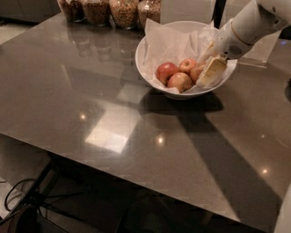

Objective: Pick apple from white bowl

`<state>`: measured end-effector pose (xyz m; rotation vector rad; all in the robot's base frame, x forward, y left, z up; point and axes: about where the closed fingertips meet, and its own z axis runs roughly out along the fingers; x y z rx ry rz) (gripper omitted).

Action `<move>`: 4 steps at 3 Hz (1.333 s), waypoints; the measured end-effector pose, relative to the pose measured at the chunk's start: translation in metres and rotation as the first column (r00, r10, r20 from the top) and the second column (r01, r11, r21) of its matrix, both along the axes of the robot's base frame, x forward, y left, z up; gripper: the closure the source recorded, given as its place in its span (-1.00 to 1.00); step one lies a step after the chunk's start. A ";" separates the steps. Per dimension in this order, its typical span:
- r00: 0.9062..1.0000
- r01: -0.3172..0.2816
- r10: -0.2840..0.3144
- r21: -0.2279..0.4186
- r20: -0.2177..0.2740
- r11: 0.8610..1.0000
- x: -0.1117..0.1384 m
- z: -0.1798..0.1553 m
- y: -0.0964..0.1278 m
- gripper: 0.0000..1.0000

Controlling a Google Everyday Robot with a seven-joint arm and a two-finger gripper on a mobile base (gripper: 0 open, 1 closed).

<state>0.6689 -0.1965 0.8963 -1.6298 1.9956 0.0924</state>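
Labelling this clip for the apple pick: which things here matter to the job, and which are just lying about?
Job: apples, white bowl, gripper inside the bowl's right side.
Lying about: glass jars along the table's far edge.

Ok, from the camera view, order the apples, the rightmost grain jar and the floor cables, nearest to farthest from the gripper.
The gripper sits inside the white bowl, on its right side.
1. Apples: right beside it in the bowl.
2. Rightmost grain jar: behind the bowl's left rim.
3. Floor cables: lower left, below the table.
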 end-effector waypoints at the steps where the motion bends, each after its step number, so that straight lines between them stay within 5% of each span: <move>1: 0.995 0.041 -0.039 -0.018 0.096 0.999 -0.020 0.046 -0.012 1.00; 2: 0.982 0.064 -0.055 -0.047 0.179 0.997 -0.040 0.100 -0.022 1.00; 3: 0.982 0.064 -0.055 -0.047 0.179 0.997 -0.040 0.100 -0.022 1.00; 4: 0.982 0.064 -0.055 -0.047 0.179 0.997 -0.040 0.100 -0.022 0.79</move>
